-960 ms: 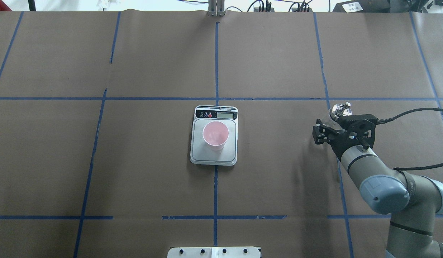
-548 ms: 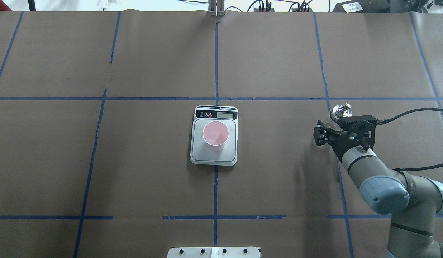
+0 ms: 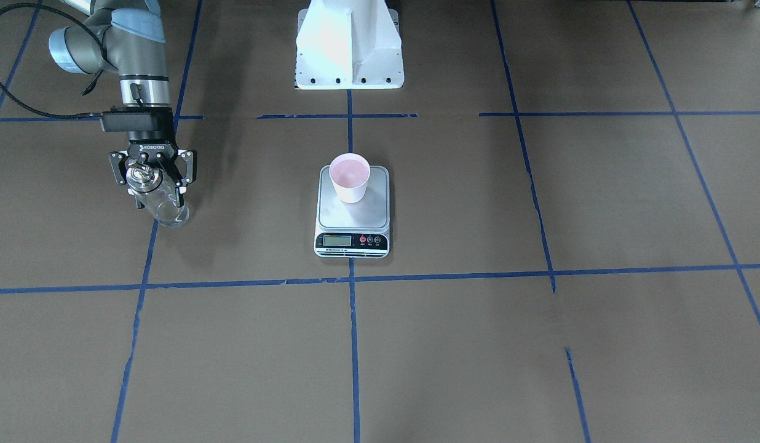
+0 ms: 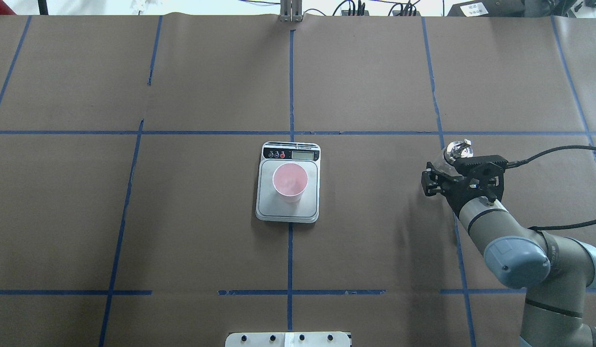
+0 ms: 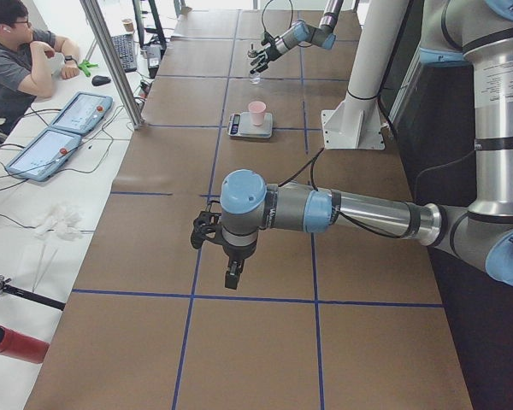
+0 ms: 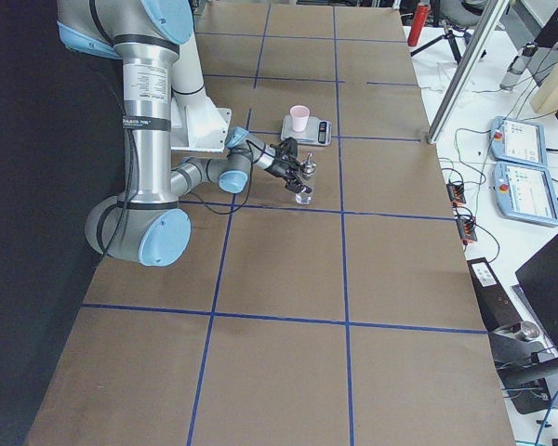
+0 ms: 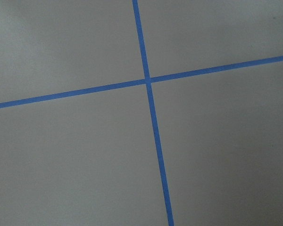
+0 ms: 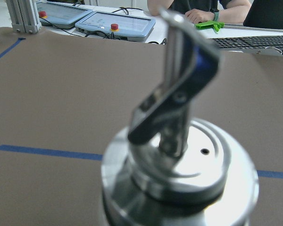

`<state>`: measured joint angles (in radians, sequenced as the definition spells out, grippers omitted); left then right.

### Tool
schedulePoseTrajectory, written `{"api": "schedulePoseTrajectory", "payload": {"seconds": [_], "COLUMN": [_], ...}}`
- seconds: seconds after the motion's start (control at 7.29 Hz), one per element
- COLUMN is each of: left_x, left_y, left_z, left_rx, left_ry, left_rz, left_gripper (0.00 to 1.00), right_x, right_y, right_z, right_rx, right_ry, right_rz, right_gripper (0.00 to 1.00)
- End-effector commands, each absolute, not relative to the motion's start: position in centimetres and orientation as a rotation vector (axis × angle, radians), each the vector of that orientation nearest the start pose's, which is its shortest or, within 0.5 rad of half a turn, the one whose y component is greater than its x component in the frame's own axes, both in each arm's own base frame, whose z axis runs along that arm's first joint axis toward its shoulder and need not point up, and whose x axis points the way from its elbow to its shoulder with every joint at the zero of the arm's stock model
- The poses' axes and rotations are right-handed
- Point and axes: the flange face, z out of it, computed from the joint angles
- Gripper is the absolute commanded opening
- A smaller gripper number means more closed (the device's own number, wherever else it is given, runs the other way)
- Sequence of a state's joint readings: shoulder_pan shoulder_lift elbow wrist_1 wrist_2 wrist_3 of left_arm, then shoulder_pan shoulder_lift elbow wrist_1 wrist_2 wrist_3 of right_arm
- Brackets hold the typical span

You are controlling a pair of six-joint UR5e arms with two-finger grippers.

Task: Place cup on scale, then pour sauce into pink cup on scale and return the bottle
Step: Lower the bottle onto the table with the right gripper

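Starting at the left end of the table (image 4: 375, 241), your left gripper (image 5: 231, 272) hangs well above it, and I cannot tell if it is open or closed. In the middle, the cup (image 4: 290, 182) stands on the scale (image 4: 278, 209). Near the right edge, your right gripper (image 3: 157, 195) squeezes the bottle (image 4: 459, 150), which has sunk a tiny bit in the last second, so I think it is being put back down.

The table (image 4: 206, 193) is covered in brown paper and divided into a grid by blue tape lines (image 7: 148, 80). At a white side desk (image 5: 8, 256), a seated person in a grey shirt (image 5: 13, 55) is seen. Two control tablets (image 5: 81, 111), a black keyboard (image 8: 254, 42) and a red cylinder (image 5: 17, 344) are laid out on it.
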<state>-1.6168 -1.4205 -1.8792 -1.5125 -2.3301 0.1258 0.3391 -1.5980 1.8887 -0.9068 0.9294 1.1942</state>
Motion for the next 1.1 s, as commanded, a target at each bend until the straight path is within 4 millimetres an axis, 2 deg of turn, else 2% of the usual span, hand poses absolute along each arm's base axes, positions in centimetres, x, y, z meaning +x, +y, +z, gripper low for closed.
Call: {"api": "schedulePoseTrajectory", "payload": {"seconds": [0.0, 0.14, 0.27, 0.96], "left_x": [-8.44, -8.45, -8.45, -8.44], "left_y": [-42.66, -42.67, -42.67, -42.66], "left_z": [58.22, 58.20, 58.20, 58.07], "left_rx": [0.161, 0.163, 0.163, 0.164], "left_ry": [0.748, 0.748, 0.748, 0.748], "left_rz": [0.114, 0.115, 0.115, 0.115], "left_gripper": [1.00, 1.00, 1.00, 1.00], "right_x": [-39.54, -39.50, -39.48, -39.07], "right_y": [-34.40, -34.39, -34.39, -34.32], "right_z": [43.93, 43.83, 43.75, 43.77], "right_rx": [0.873, 0.873, 0.873, 0.880], "right_ry": [-0.660, -0.664, -0.666, -0.664], "right_rz": [0.280, 0.286, 0.288, 0.296], "right_gripper": [0.77, 0.80, 1.00, 1.00]}}
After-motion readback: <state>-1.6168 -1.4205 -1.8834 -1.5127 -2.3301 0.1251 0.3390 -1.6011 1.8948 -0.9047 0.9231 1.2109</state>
